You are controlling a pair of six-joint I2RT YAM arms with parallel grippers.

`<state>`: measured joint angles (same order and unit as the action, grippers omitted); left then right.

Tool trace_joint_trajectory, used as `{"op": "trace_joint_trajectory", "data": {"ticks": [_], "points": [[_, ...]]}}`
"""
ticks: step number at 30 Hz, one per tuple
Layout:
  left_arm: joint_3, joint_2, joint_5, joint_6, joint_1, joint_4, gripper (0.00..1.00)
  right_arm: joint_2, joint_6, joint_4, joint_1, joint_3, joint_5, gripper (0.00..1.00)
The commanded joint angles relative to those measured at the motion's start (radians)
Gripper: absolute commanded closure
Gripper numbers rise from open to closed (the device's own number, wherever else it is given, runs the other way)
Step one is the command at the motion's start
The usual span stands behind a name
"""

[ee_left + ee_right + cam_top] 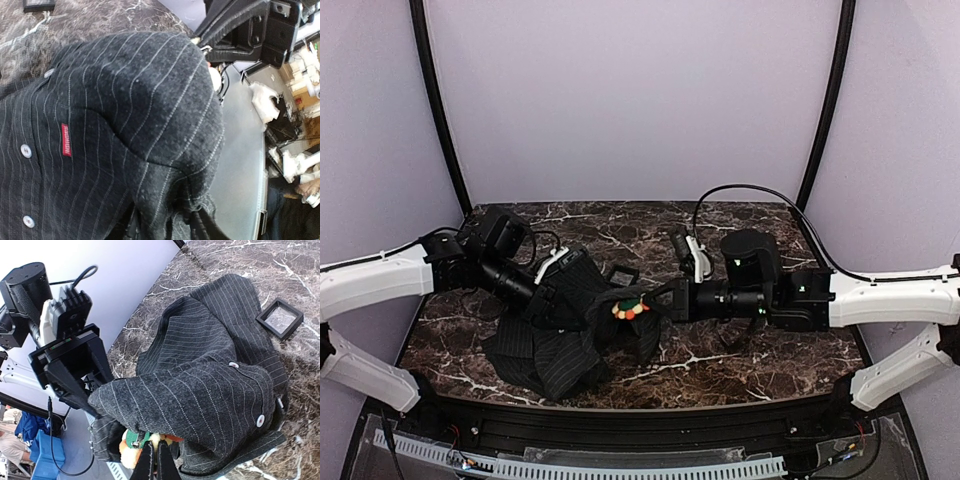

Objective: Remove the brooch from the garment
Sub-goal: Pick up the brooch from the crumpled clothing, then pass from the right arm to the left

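Observation:
The black pinstriped garment (pixel 555 350) lies bunched on the marble table, left of centre. My left gripper (pixel 560 298) is shut on a fold of it and holds that part lifted; in the left wrist view the cloth (pixel 125 100) fills the frame, bunched between the gripper's fingertips (pixel 167 225). The orange and cream brooch (pixel 630 308) sits on the garment's raised right edge. My right gripper (pixel 655 300) is at it. In the right wrist view this gripper (pixel 156 452) is shut on the brooch (pixel 125 455), which is half hidden under the cloth (pixel 215 380).
A small black square box (pixel 620 272) lies on the table just behind the garment, also in the right wrist view (pixel 280 317). The marble table (pixel 750 355) has a black rail along its near edge. Curtain walls close the back and sides.

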<state>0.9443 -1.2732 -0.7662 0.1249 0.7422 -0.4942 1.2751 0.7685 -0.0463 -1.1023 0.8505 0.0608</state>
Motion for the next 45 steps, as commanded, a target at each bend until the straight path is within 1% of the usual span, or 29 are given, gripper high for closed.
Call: {"op": "trace_joint_trajectory", "data": {"ticks": [1,3,4,5,7,9,11,14,18,20,21,23,25,28,33,35,39,41,45], "points": [[-0.006,0.075,0.016,-0.002,-0.006,-0.004,0.48,-0.022,-0.105,0.004,0.035,-0.004,0.051,1.0],[0.002,0.102,0.033,0.009,-0.007,-0.001,0.3,-0.033,-0.14,0.0,0.048,-0.008,0.081,1.0],[0.006,0.111,0.038,0.022,-0.006,0.001,0.27,-0.039,-0.154,-0.008,0.054,-0.013,0.1,1.0],[0.013,0.127,0.047,0.031,-0.006,0.012,0.21,-0.046,-0.165,-0.015,0.062,-0.018,0.125,1.0],[0.02,0.155,0.07,0.064,-0.006,0.038,0.15,-0.056,-0.187,-0.02,0.072,-0.021,0.171,1.0],[0.029,0.175,0.1,0.096,-0.005,0.045,0.13,-0.066,-0.2,-0.019,0.087,-0.025,0.208,1.0],[0.039,0.188,0.105,0.122,-0.004,0.039,0.13,-0.071,-0.202,-0.003,0.106,-0.026,0.234,1.0],[0.025,0.214,0.094,0.202,0.016,0.094,0.13,-0.06,-0.2,0.057,0.139,-0.003,0.245,1.0],[-0.016,0.211,0.175,0.342,0.132,0.199,0.14,-0.024,-0.183,0.135,0.168,0.047,0.241,1.0],[-0.015,0.18,0.223,0.385,0.21,0.221,0.15,-0.006,-0.166,0.151,0.174,0.07,0.231,1.0],[-0.016,0.17,0.248,0.401,0.226,0.233,0.16,0.004,-0.155,0.163,0.175,0.083,0.218,1.0],[-0.028,0.141,0.272,0.459,0.263,0.305,0.16,0.024,-0.141,0.186,0.176,0.108,0.196,1.0],[-0.058,0.123,0.29,0.526,0.297,0.436,0.16,0.046,-0.123,0.207,0.176,0.13,0.167,1.0],[-0.066,0.084,0.335,0.6,0.355,0.523,0.16,0.056,-0.104,0.21,0.176,0.143,0.141,1.0],[-0.049,-0.054,0.411,0.652,0.417,0.611,0.16,0.053,-0.095,0.201,0.176,0.141,0.113,1.0],[-0.041,-0.114,0.411,0.674,0.435,0.65,0.16,0.045,-0.092,0.204,0.176,0.142,0.108,1.0],[-0.031,-0.211,0.397,0.695,0.452,0.676,0.16,0.019,-0.094,0.207,0.177,0.141,0.103,1.0],[-0.037,-0.23,0.409,0.691,0.452,0.668,0.16,0.007,-0.097,0.209,0.177,0.138,0.11,1.0],[-0.055,-0.214,0.486,0.665,0.448,0.616,0.16,-0.014,-0.101,0.205,0.178,0.125,0.138,1.0]]}}
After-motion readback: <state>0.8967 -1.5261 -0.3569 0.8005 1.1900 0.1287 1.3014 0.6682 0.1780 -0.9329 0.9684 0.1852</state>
